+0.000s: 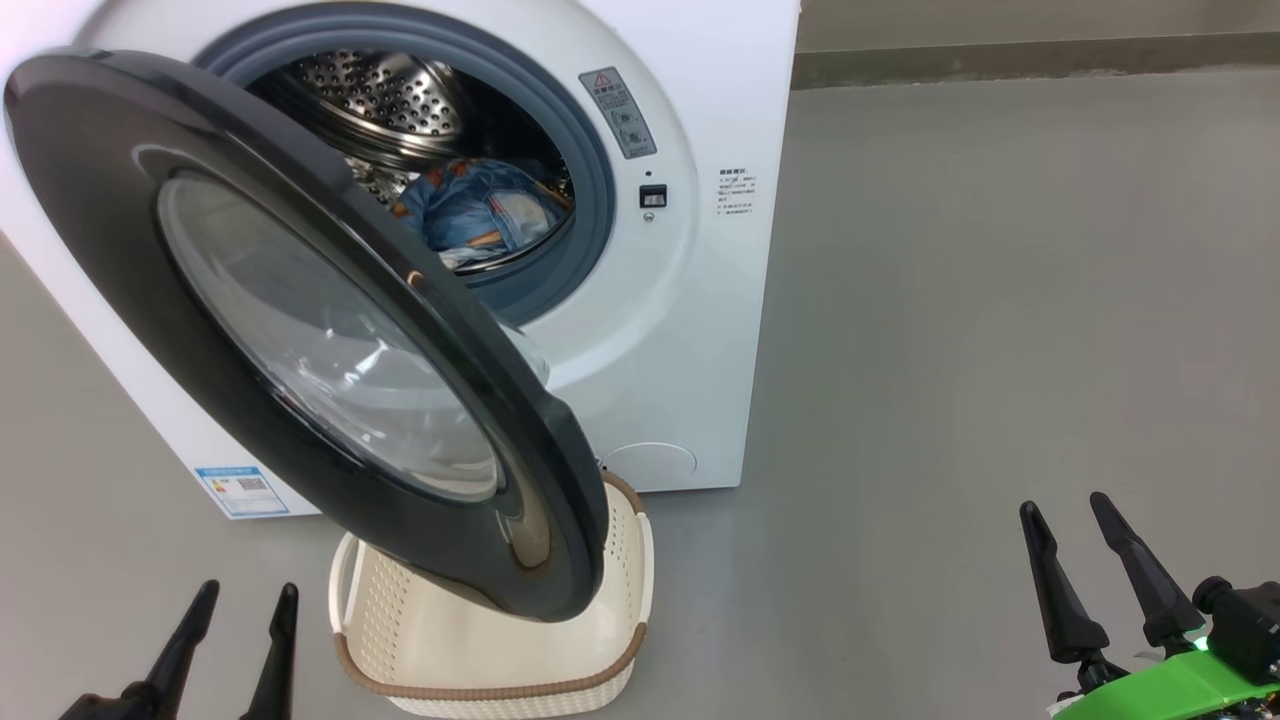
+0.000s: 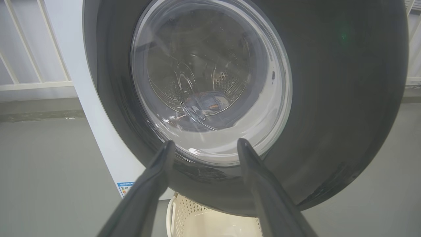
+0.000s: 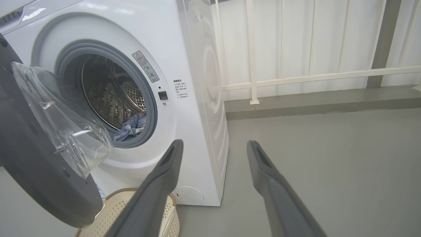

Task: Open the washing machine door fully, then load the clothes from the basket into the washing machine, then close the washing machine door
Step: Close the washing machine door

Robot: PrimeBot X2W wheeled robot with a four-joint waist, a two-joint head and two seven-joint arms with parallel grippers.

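**Inspector:** Status of the washing machine door [image 1: 300, 330]?

**Operator:** Open. It stands directly ahead of the left gripper [image 1: 250, 588], swung out from the washing machine [image 1: 700, 300], and its lower edge overhangs the basket [image 1: 480, 690]. I see no contact between the gripper and the door.

**Inspector:** And the load?

**Operator:** The clothes [image 1: 480, 210], blue fabric, lie in the drum [image 1: 390, 90]. That is beyond the door from the left gripper, and ahead and to the left of the right gripper [image 1: 1064, 503]. The basket sits on the floor just to the right of the left gripper, well to the left of the right one. What shows of its inside is bare, but the door hides part of it.

**Inspector:** Grippers?

**Operator:** Both have their fingers spread wide and neither holds anything.

**Inspector:** Assessment?

**Operator:** In my judgement opening is done and loading appears complete, subject to the hidden corner of the basket. Closing the door is the outstanding item. The left gripper faces the door's outer side and looks the better placed to push it home.
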